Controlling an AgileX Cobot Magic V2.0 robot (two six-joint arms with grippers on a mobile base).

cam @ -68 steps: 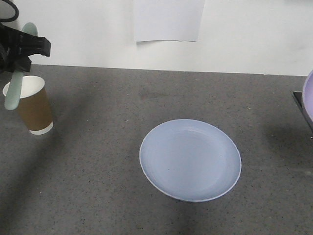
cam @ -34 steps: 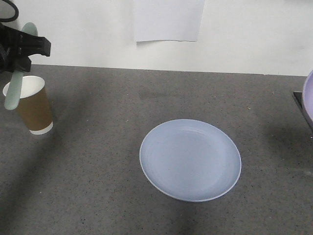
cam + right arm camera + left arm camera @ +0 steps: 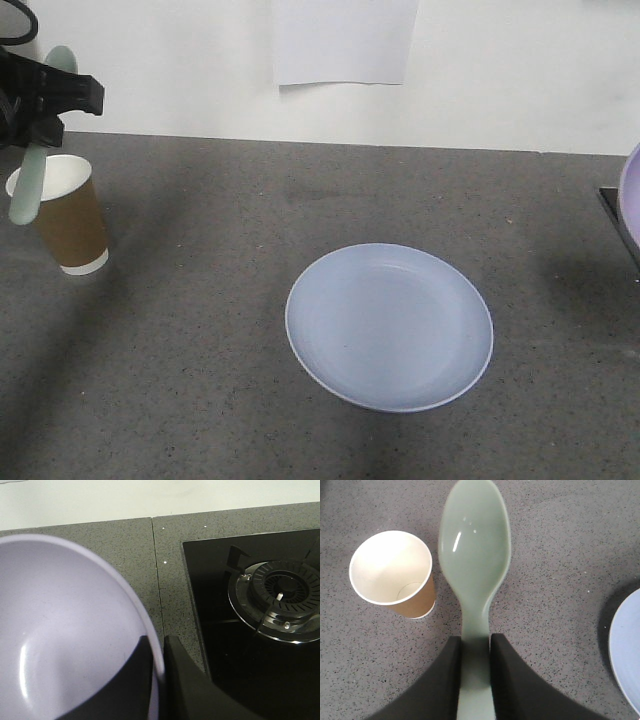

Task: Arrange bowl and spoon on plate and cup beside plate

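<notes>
While your left gripper (image 3: pixel 475 652) clamps the spoon (image 3: pixel 475 545) by its handle near the cup (image 3: pixel 70 215) at the counter's (image 3: pixel 200 380) left edge, your right gripper (image 3: pixel 159 655) pinches the bowl (image 3: pixel 60 630) by its rim; plate (image 3: pixel 390 325) sits central

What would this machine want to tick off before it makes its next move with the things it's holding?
1. Left gripper grips the pale mint-green plastic spoon: ok, its fingers clamp the handle.
2. Right gripper grips the lavender plastic bowl: ok, the rim is pinched between its fingers.
3. Round pale blue plate free to receive them: ok, nothing lies on it.
4. Brown paper cup upright: ok.
5. Cup beside the plate: not ok, it stands well apart, far to one side.
6. Height of spoon and bowl above the grey counter: cannot tell, though both are held clear of it.
</notes>
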